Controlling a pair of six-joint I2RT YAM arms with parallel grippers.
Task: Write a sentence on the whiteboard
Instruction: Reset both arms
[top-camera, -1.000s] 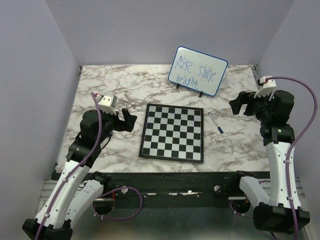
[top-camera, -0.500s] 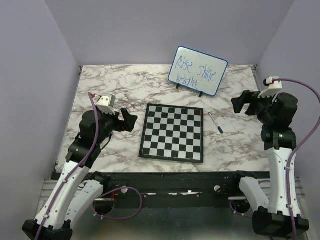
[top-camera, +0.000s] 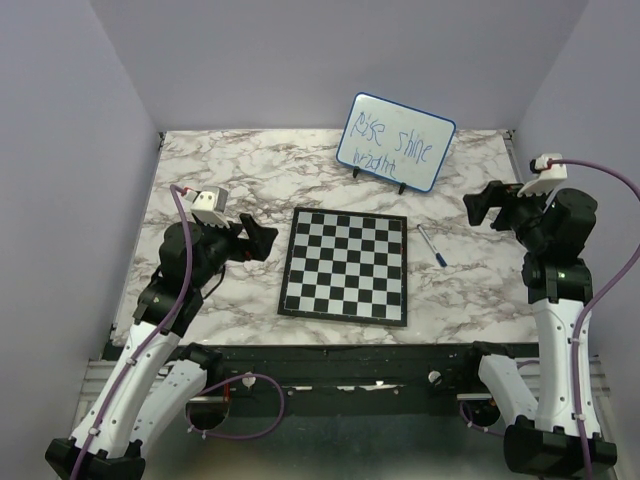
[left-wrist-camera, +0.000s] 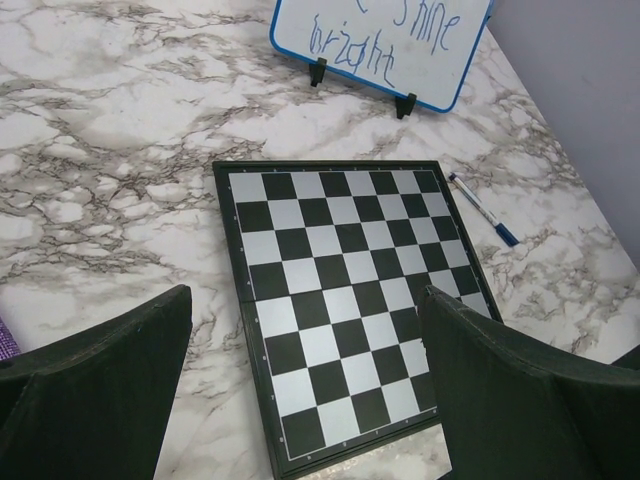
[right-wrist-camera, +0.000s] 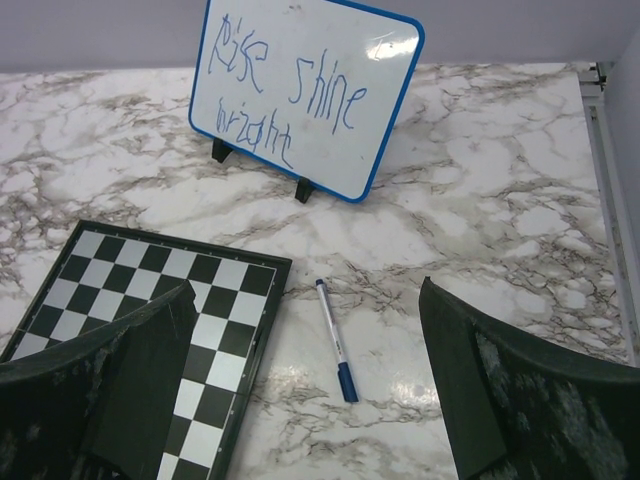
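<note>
The left tool (top-camera: 260, 238) and right tool (top-camera: 481, 206) gape empty, yet a stray sweep could topple the blue-rimmed white whiteboard (top-camera: 395, 142) propped beyond the checkered black-and-white chessboard (top-camera: 345, 265), or smear its blue handwritten sentence (top-camera: 392, 140).

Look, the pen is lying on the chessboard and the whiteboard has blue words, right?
No. The thin blue-capped pen lies on the marble table beside the black-and-white checkered chessboard, not on it, as the right wrist view shows. The blue-rimmed white whiteboard does carry blue words.
</note>
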